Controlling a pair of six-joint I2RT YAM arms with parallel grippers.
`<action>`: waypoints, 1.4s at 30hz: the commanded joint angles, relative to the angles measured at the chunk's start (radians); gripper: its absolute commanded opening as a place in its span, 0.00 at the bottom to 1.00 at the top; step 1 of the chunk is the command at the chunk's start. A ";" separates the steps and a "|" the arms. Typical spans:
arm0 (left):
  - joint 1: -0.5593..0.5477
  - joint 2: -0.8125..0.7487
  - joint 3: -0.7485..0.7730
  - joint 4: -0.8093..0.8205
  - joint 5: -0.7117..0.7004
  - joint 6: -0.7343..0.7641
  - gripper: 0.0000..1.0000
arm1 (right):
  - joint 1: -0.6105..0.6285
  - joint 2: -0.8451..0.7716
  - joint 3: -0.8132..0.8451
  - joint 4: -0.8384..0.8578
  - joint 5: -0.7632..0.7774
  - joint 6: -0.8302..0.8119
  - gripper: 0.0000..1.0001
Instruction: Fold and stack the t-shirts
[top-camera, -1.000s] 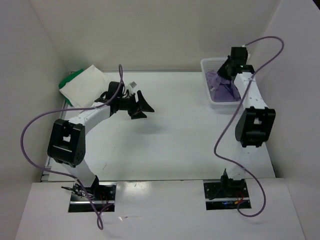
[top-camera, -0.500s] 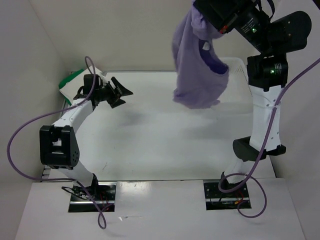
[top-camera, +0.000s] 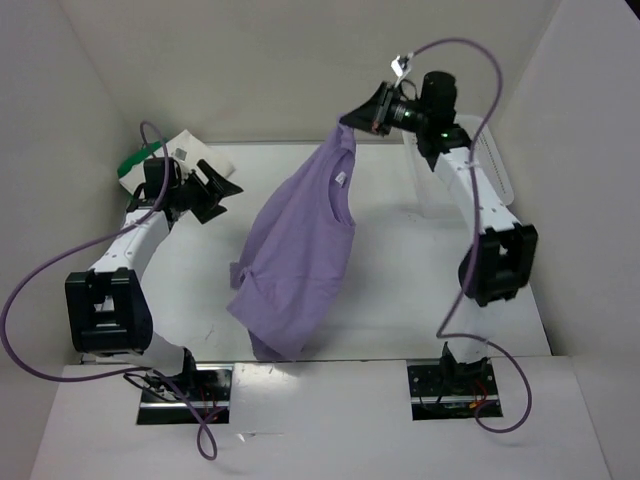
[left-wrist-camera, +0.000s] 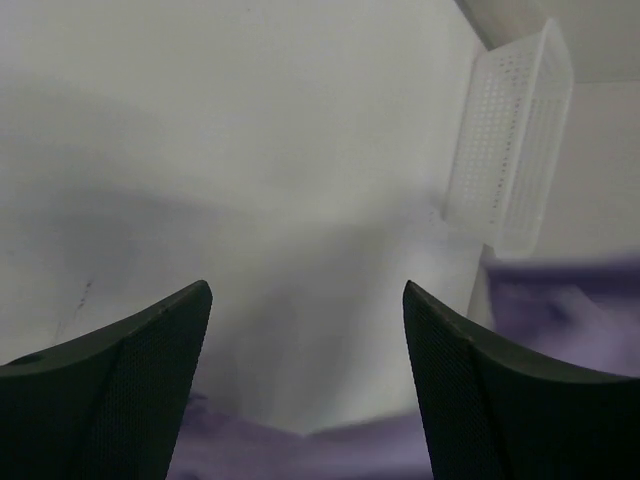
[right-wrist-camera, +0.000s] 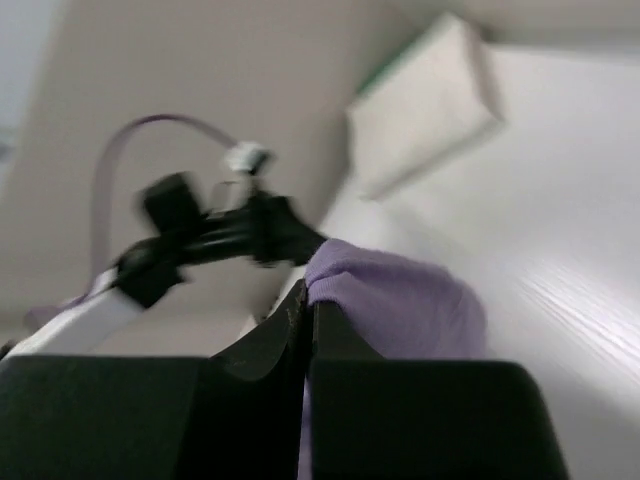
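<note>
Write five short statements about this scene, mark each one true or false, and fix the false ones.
1. The right claw is shut on the lavender shirt. True.
2. The cream-white shirt lies folded on top of the green shirt at the far left of the table. True.
3. The left claw grips the cream-white shirt. False: it is open and empty, beside the stack.
4. The lavender shirt lies inside the white basket. False: it hangs from the right claw, outside the basket.
5. The lavender shirt is neatly folded. False: it hangs spread out at full length.
</note>
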 joint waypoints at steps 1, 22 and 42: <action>0.004 -0.040 -0.025 -0.026 -0.045 0.086 0.86 | -0.038 0.135 -0.052 -0.083 0.057 -0.099 0.00; -0.116 0.130 -0.191 -0.059 -0.144 0.100 0.84 | 0.003 -0.087 -0.577 -0.356 0.540 -0.140 0.67; -0.145 0.343 -0.038 0.099 -0.101 0.017 0.23 | 0.169 -0.023 -0.859 -0.203 0.733 0.062 0.67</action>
